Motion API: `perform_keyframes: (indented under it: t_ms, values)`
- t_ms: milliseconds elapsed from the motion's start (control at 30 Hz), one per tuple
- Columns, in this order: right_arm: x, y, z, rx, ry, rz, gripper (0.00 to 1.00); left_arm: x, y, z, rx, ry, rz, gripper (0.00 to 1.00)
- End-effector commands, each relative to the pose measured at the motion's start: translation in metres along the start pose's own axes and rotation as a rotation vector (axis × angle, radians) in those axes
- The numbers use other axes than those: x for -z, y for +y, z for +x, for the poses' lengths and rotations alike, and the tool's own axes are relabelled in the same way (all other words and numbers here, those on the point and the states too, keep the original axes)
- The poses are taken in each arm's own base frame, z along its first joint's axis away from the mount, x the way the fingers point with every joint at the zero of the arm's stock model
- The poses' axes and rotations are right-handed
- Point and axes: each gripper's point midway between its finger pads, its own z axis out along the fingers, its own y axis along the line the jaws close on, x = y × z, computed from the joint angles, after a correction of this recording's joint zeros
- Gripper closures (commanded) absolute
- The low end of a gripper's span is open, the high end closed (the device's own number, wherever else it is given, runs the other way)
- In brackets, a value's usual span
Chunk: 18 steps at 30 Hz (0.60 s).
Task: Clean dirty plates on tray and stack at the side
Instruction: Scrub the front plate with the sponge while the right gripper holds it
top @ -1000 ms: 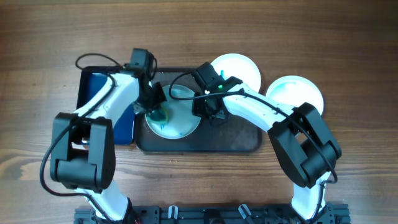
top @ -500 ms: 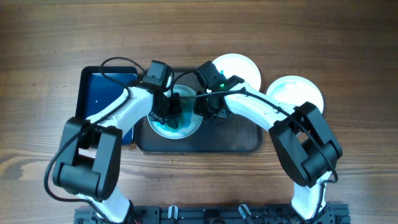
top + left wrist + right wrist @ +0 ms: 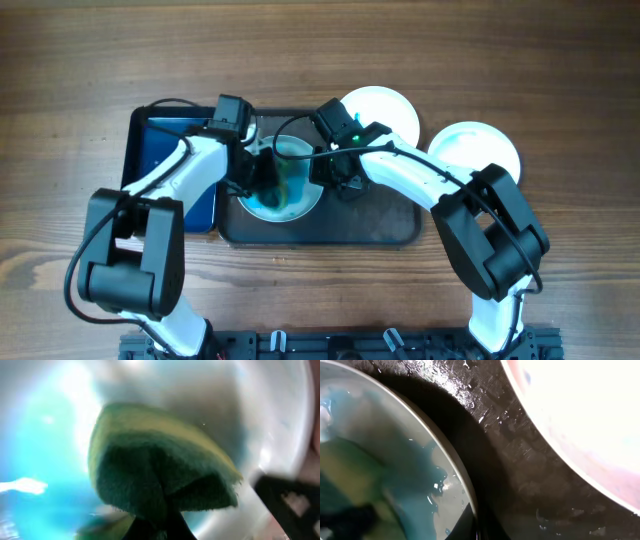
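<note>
On the counter (image 3: 520, 60) tray (image 3: 385, 225), your left gripper (image 3: 262, 178) clamps a sponge (image 3: 160, 475) against the smeared plate (image 3: 303, 203); right gripper (image 3: 336, 180) closed.

L arm (image 3: 180, 172), R arm (image 3: 412, 178): white shells, black joints/cables; green LED (image 3: 353, 139) on R.

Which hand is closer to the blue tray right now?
Left. The left hand is over the plate beside the blue tray; the right hand sits at that plate's far, right edge.
</note>
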Motion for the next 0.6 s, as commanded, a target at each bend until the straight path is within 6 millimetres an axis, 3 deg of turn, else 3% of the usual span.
perform_keyframes:
  t_ms: [0, 133, 200, 300, 367, 467, 533, 567]
  values:
    - [-0.006, -0.007, -0.007, 0.006, -0.020, 0.027, 0.96, -0.013, -0.034, 0.008, -0.141, 0.036, 0.182, 0.96]
    - [-0.006, -0.007, -0.007, 0.008, -0.020, 0.027, 0.96, -0.006, 0.005, -0.056, 0.011, -0.242, -0.028, 0.96]
    - [-0.006, -0.007, -0.007, 0.008, -0.021, 0.027, 0.96, 0.002, 0.028, -0.073, 0.091, -0.338, -0.148, 0.96]
    - [-0.006, -0.008, -0.007, 0.009, -0.022, 0.030, 0.96, 0.015, 0.079, -0.063, 0.274, -0.386, -0.404, 0.96]
    - [-0.007, -0.008, -0.007, 0.009, -0.025, 0.027, 0.96, 0.018, 0.096, -0.043, 0.332, -0.339, -0.492, 0.96]
    - [-0.007, -0.007, -0.009, 0.011, -0.030, 0.021, 0.96, 0.006, 0.084, -0.006, 0.268, -0.131, -0.426, 0.96]
    - [-0.007, -0.006, -0.009, 0.011, -0.029, 0.018, 0.96, -0.006, 0.055, 0.010, 0.130, 0.003, -0.254, 0.96]
    - [-0.007, -0.006, -0.009, 0.015, -0.029, 0.017, 0.95, -0.009, 0.030, 0.018, 0.030, 0.064, -0.112, 0.96]
